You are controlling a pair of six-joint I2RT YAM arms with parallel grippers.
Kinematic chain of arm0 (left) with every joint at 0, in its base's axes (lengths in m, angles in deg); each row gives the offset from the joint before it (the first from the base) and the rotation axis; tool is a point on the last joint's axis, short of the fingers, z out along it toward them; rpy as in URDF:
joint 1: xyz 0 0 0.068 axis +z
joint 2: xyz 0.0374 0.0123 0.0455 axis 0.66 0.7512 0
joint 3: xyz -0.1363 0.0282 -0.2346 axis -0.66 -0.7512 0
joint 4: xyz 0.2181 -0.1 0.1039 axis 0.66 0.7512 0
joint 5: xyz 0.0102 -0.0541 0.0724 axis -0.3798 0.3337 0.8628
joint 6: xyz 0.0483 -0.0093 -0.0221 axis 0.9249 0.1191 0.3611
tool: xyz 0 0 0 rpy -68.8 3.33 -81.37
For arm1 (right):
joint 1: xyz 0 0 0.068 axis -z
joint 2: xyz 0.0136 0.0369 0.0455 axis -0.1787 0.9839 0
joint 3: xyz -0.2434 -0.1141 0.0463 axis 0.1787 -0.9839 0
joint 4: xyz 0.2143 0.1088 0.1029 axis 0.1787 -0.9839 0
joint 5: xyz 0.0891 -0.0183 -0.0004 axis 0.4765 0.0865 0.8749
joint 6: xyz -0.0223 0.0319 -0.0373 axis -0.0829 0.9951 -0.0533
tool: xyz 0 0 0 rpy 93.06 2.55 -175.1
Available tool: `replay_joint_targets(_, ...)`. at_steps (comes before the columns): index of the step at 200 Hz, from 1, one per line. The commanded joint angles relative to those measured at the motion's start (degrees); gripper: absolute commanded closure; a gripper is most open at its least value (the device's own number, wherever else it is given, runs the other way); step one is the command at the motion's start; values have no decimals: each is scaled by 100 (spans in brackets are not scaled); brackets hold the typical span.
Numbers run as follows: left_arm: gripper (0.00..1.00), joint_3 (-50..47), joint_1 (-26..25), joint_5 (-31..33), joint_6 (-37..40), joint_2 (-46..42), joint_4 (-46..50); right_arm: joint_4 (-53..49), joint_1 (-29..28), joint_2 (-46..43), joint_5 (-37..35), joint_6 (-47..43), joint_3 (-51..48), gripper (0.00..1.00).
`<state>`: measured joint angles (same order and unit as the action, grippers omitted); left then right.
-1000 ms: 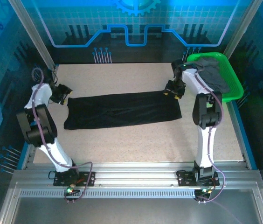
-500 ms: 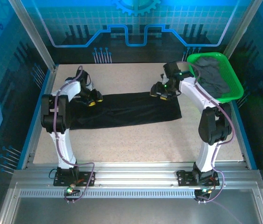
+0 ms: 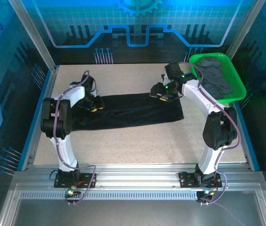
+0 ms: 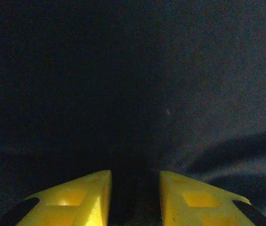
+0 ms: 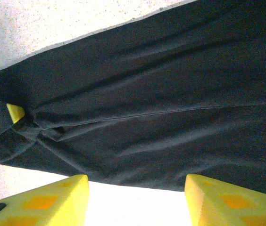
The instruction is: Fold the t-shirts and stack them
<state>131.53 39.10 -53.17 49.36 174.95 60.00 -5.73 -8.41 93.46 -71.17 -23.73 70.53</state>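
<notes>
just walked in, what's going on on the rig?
Both arms are working on a black t-shirt that lies across the table as a long strip. The left claw is down on the strip's left end, fingers narrow with cloth right against them; whether it has a grip is unclear. The right claw hangs open over the far edge near the right end, holding nothing. The green basket at the far right corner holds dark grey shirts.

Both arms (image 3: 71,92) swung inward over the black t-shirt (image 3: 128,110).
</notes>
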Motion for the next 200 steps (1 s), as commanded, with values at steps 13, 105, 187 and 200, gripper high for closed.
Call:
replay_joint_targets(13,75,-353,-182,-36,-356,-546,-12,81,-86,67,177,44,37,44)
replay_joint_targets(105,93,-1004,-714,-576,-1187,-950,93,113,-54,11,217,8,-185,44)
replay_joint_targets(187,96,-1487,-1020,-579,-2678,-1105,-75,246,-46,-19,335,13,-428,45)
replay_joint_targets(200,95,-1525,-1027,-669,-2803,-1101,-127,232,-46,-32,323,20,-461,45)
